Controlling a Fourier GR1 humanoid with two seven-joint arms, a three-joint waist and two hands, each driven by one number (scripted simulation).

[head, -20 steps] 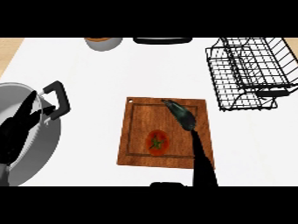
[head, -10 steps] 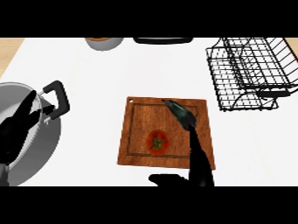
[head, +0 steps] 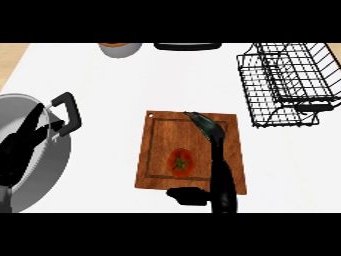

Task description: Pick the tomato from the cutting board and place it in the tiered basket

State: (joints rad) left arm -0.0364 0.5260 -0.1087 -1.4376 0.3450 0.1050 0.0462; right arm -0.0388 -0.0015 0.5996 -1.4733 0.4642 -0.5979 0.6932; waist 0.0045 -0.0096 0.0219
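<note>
At the left edge of the frame the left hand point(head: 14, 152) rests with its fingers up and relaxed, above a large grey pot point(head: 51, 187) with a black handle point(head: 71, 112); this hand holds nothing. At the upper edge, a little left of the middle, a small grey bowl point(head: 120, 48) stands on the white tabletop point(head: 106, 90).

In the lower middle lies the wooden cutting board point(head: 158, 135). The tomato point(head: 180, 162) is on it, in the lower half of the board, with its green stem side up.

Just right of the tomato the right hand point(head: 217, 160) comes in from the lower edge and lies over the right side of the board. Its fingers look stretched out towards the board's upper edge, and a dark green thing is at their tips. The hand does not touch the tomato.

The tiered basket point(head: 287, 85), made of black wire, stands in the upper right, well apart from the board, and I see nothing in it.

In my judgement no part of the task is done yet. The tomato must be grasped, lifted, carried to the upper right, and released in the basket.
</note>
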